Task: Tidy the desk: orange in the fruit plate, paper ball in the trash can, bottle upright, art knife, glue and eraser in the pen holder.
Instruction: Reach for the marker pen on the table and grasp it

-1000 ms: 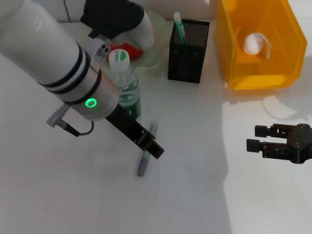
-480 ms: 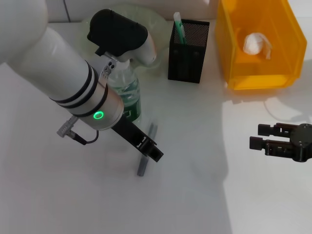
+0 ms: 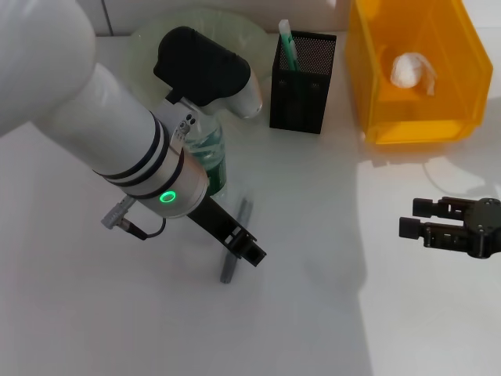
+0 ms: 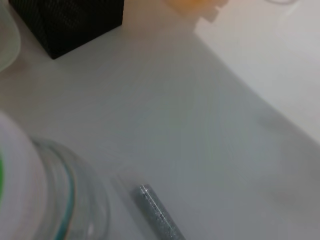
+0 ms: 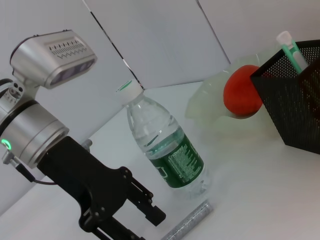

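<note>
My left gripper [image 3: 249, 246] is open and hangs low over the grey glue [image 3: 233, 254], which lies flat on the desk [image 3: 313, 313]. The gripper [image 5: 137, 225] and glue [image 5: 192, 220] also show in the right wrist view. The bottle [image 3: 210, 157] stands upright just behind, partly hidden by my left arm. The orange [image 5: 242, 90] sits in the fruit plate [image 5: 210, 102]; in the head view my arm hides it. The art knife [image 3: 288, 43] stands in the pen holder [image 3: 301, 82]. The paper ball [image 3: 411, 70] lies in the trash can [image 3: 415, 117]. The eraser is not in view. My right gripper [image 3: 409, 218] is open and empty at the right.
In the left wrist view the bottle [image 4: 45, 200], the glue [image 4: 157, 215] and a corner of the pen holder [image 4: 70, 20] show. The fruit plate rim [image 3: 149, 35] shows at the back left. A thin cable's shadow lies in front of the trash can.
My left arm has shifted a little right and forward; its wrist camera now covers the bottle cap and the orange. The gripper stays over the glue. The right gripper has barely moved.
</note>
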`<state>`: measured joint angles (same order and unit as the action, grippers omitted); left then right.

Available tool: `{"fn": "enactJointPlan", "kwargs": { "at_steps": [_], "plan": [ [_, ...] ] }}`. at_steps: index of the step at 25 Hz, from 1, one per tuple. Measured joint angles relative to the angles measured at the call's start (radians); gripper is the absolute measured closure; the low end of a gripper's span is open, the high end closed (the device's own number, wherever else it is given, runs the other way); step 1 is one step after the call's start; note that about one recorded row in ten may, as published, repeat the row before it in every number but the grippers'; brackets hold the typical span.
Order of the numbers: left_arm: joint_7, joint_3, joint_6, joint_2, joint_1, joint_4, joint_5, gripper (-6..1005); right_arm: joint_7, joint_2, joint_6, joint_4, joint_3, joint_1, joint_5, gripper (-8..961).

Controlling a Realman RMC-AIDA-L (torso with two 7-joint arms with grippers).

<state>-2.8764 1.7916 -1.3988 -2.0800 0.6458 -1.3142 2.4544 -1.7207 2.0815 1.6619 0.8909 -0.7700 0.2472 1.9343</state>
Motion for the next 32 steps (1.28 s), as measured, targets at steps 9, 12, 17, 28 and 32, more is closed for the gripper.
{"fn": "enactJointPlan", "kwargs": {
  "at_steps": [9,12,17,28,32],
  "plan": [
    [0.007,0.012,0.018,0.0,0.0,0.026,0.011,380,0.002,0.0,-0.01,-0.008,0.0,0.002,0.0,280],
    [0.008,0.023,0.025,0.0,0.0,0.035,0.016,380,0.003,0.0,-0.014,-0.009,0.0,0.001,0.0,281],
    [0.008,0.034,0.033,0.0,0.0,0.044,0.029,381,0.004,0.0,-0.026,-0.025,0.0,0.002,0.001,283],
    [0.002,0.075,0.056,0.0,0.0,0.046,0.052,383,0.014,0.0,-0.042,-0.047,0.0,0.004,0.003,287],
    [0.001,0.08,0.057,0.0,0.0,0.041,0.052,430,0.015,0.0,-0.053,-0.054,0.0,0.006,0.005,289]
  ]
}}
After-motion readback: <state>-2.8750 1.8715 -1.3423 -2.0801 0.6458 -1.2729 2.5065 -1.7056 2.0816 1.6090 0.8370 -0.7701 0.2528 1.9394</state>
